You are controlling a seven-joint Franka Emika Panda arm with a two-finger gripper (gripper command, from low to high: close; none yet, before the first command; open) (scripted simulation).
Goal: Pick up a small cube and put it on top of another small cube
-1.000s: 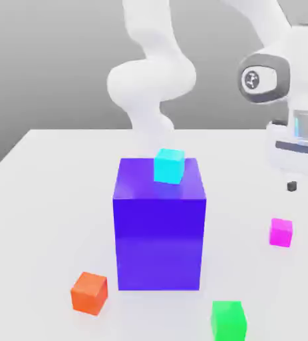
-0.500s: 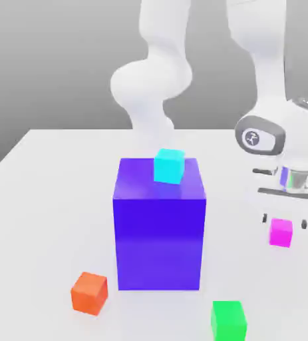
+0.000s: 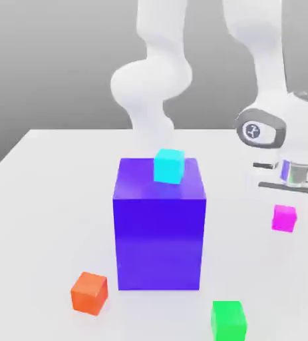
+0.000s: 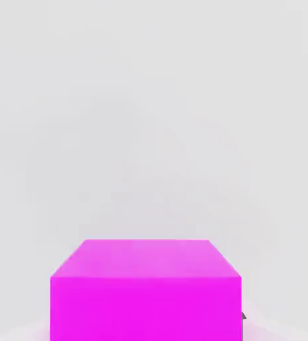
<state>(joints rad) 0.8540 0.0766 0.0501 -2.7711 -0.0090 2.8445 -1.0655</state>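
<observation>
In the exterior view the small cube has risen off the white counter since half a second ago, under the arm's hand, while the hand view shows the pincer pinching it; no writing is readable.

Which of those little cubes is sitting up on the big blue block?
The cyan cube. It alone rests on top of the blue block; the orange and green cubes sit on the table, and the pink one is by the gripper.
</observation>
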